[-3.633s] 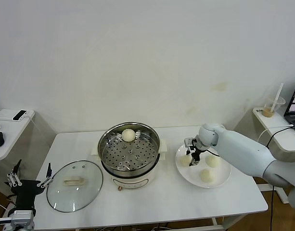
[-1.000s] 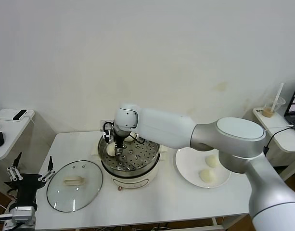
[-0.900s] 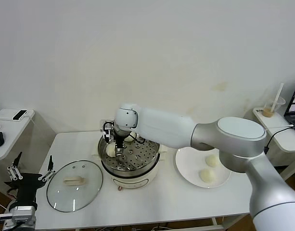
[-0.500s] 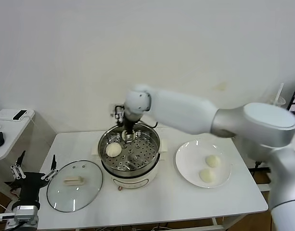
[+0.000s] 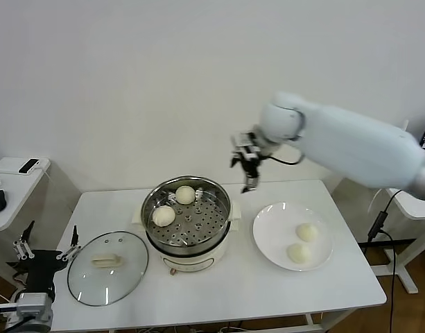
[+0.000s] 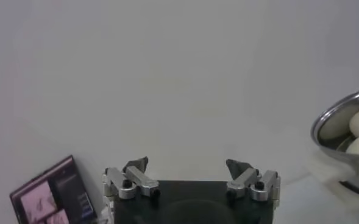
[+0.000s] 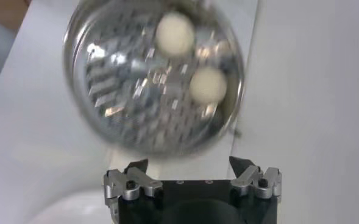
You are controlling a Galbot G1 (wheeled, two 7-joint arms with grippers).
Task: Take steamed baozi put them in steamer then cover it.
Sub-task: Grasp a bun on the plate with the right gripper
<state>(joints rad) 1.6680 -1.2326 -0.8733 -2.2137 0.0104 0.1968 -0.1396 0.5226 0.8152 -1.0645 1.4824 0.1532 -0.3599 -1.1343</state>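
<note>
The steel steamer [image 5: 226, 208] stands mid-table on its cream base and holds two baozi, one at the back [image 5: 185, 195] and one at the left [image 5: 163, 216]. Two more baozi [image 5: 306, 232] [image 5: 296, 252] lie on the white plate [image 5: 267, 236]. The glass cover [image 5: 129, 270] lies flat on the table left of the steamer. My right gripper [image 5: 247, 171] is open and empty, raised in the air between steamer and plate. The right wrist view shows the steamer [image 7: 81, 91] with both baozi [image 7: 175, 34] [image 7: 207, 84] below. My left gripper [image 5: 46, 253] is open, parked at the lower left.
A side table [image 5: 7, 201] with a phone stands at the left. A cup with a straw [image 5: 394, 152] and a laptop sit on a stand at the right. The left wrist view shows the steamer's rim [image 6: 325, 119] far off.
My right gripper carried a baozi from the plate into the steamer, let it go at the left side, then rose and swung right toward the plate, empty.
</note>
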